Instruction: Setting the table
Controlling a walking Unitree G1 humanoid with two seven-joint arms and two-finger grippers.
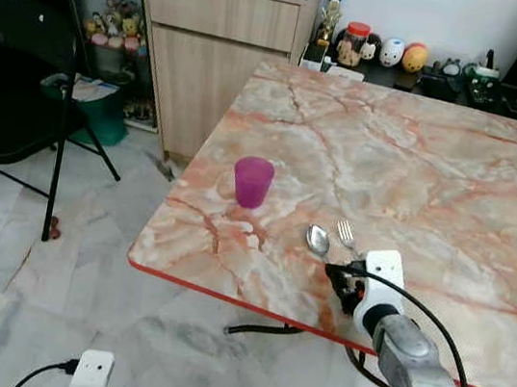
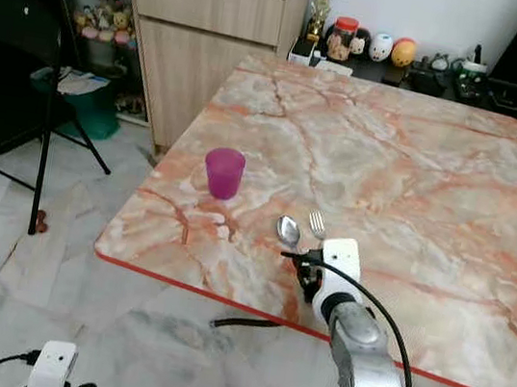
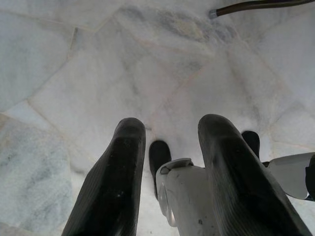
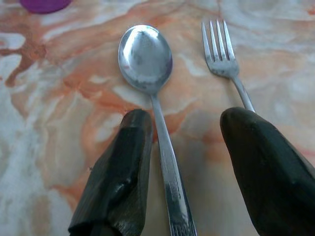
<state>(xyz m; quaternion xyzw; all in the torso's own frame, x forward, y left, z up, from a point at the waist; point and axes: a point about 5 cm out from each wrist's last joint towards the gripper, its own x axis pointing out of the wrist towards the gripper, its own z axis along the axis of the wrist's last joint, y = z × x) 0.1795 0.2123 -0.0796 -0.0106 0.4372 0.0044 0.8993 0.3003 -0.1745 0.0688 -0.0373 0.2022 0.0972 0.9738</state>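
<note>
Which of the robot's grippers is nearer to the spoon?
Right. The right gripper hangs over the spoon handle, fingers open. The left gripper hangs low above the floor.

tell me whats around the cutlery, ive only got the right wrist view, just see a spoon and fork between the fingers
Observer: The spoon and fork lie side by side near the front edge of a marble table, with the right gripper open over their handles.
Operator: that purple thing at the top corner?
Observer: A purple cup, upright on the table, off to the robot's left of the spoon and not touching it.
Operator: where's the left arm
Observer: The left gripper hangs low beside the table, open, pointing at the tiled floor.
Operator: anything else near the table
Observer: A black folding chair stands on the floor off to the left.
</note>
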